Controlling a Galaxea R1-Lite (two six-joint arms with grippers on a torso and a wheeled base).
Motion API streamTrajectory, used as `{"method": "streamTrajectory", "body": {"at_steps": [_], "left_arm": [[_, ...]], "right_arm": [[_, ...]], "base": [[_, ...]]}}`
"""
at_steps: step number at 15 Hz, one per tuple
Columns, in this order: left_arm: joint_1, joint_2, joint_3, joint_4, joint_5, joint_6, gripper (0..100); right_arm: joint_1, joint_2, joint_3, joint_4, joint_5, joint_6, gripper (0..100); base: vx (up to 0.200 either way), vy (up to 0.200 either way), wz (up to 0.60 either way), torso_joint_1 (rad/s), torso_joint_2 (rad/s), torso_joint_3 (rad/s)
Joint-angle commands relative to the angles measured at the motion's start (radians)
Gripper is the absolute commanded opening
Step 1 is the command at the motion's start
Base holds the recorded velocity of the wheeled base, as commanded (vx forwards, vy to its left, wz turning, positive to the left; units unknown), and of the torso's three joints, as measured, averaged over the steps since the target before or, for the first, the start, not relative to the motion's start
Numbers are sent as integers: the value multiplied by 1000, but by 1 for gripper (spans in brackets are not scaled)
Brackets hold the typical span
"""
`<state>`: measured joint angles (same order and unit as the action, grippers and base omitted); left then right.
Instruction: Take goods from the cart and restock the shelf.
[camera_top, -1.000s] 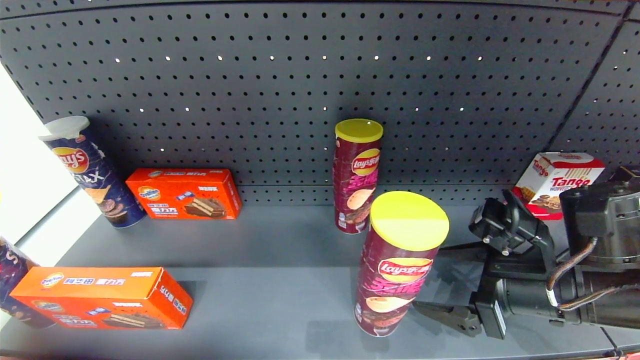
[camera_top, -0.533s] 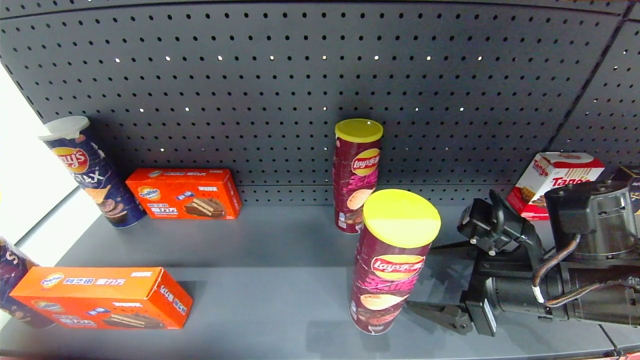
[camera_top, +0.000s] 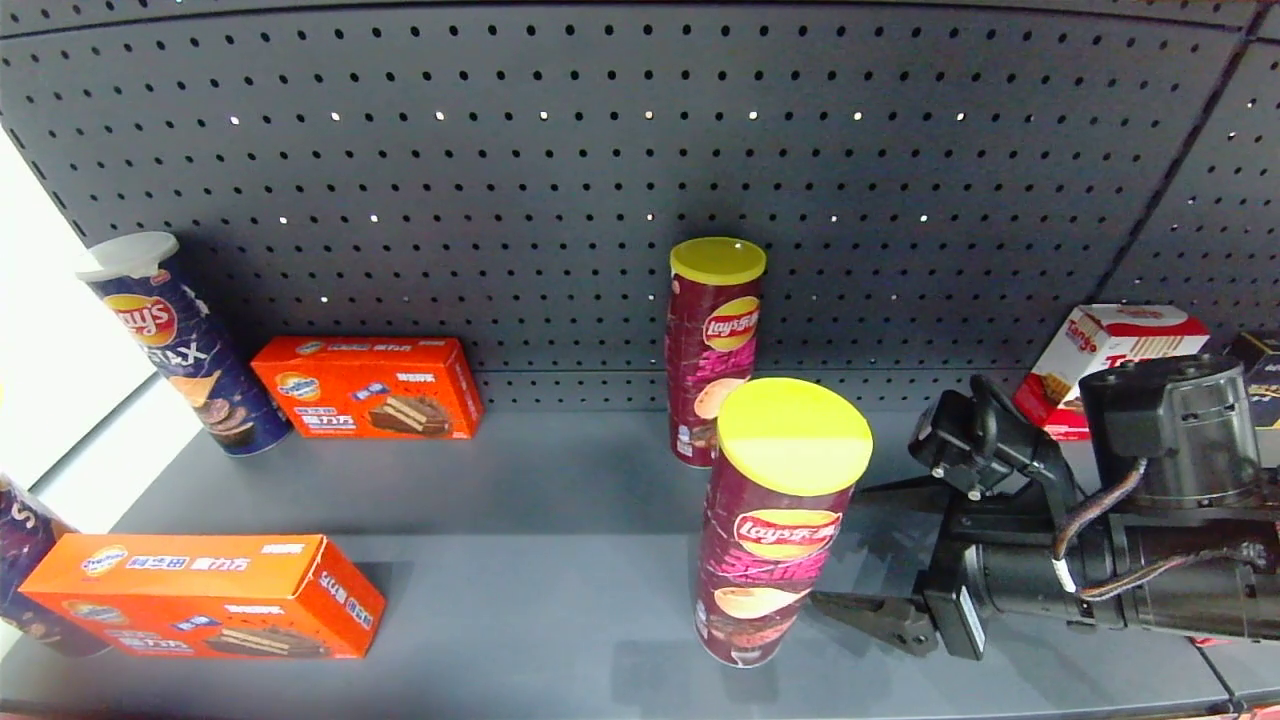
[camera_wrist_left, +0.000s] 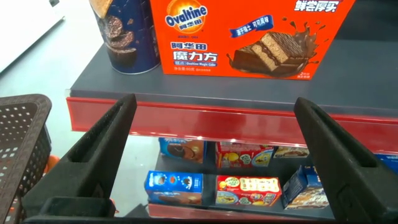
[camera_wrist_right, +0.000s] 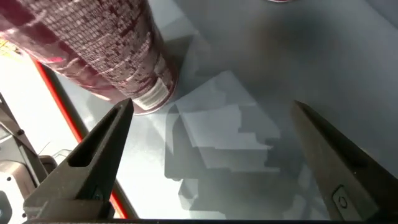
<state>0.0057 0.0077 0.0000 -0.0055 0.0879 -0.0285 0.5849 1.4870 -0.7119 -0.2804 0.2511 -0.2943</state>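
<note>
The right fingers (camera_top: 870, 615) were spread wide apart, grasping nothing, and lay low over the grey shelf (camera_top: 560, 500). Just off their tips stood the task's thing, a purple chip can with a yellow lid (camera_top: 775, 520), upright on the front part of the shelf board. In the right wrist view its base (camera_wrist_right: 149, 93) sat close beside one fingertip, outside the gap; whether the two touched could not be told. Farther beyond the tips, toward the pegboard back (camera_top: 500, 150), a second purple can (camera_top: 712, 350) stood upright, partly hidden behind the first. Behind the fingers, on the wrist side, a red-and-white biscuit box (camera_top: 1110, 335) leaned at the back of the shelf. Well apart from the tips, past both cans, an orange wafer box (camera_top: 368, 387) and a dark blue can (camera_top: 175, 345) rested against the pegboard.

The left fingers (camera_wrist_left: 93, 155) were likewise released and wide open, hanging in front of the shelf's red edge strip (camera_wrist_left: 211, 121). Beyond their tips, on the shelf, lay another orange box (camera_wrist_left: 249, 37) with a blue can (camera_wrist_left: 127, 37) just beside it. Below the strip, small packs (camera_wrist_left: 242, 186) lined a lower shelf, and a black mesh basket (camera_wrist_left: 25, 143) stood beside one finger.
</note>
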Motion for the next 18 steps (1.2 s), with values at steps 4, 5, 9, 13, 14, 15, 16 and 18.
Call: {"method": "streamTrajectory", "body": {"at_steps": [4,5,9,13,14,15,16,18], "left_arm": [[0,2,0,-1,1,-1,100],[0,2,0,-1,1,-1,100],[0,2,0,-1,1,-2,100],[0,2,0,-1,1,-2,100],[0,2,0,-1,1,-1,100],[0,2,0,-1,0,-1,100],[0,2,0,-1,0,-1,100],[0,2,0,-1,1,-1,100]], "right_arm": [[18,33,-41,0,1,-2,100],[21,45,-52,0,1,-2,100],[24,41,-38,0,1,-2,100],[-2,-22,34,0,-1,0,100],[0,-27,38,0,1,0,100],[6,-25,29,0,-1,0,100],[10,-17,20,0,-1,0,100],[23,-10,3,0,-1,0,100]], "base": [[0,0,0,0,0,0],[0,0,0,0,0,0],[0,0,0,0,0,0],[0,0,0,0,0,0],[0,0,0,0,0,0],[0,0,0,0,0,0],[0,0,0,0,0,0],[0,0,0,0,0,0]]}}
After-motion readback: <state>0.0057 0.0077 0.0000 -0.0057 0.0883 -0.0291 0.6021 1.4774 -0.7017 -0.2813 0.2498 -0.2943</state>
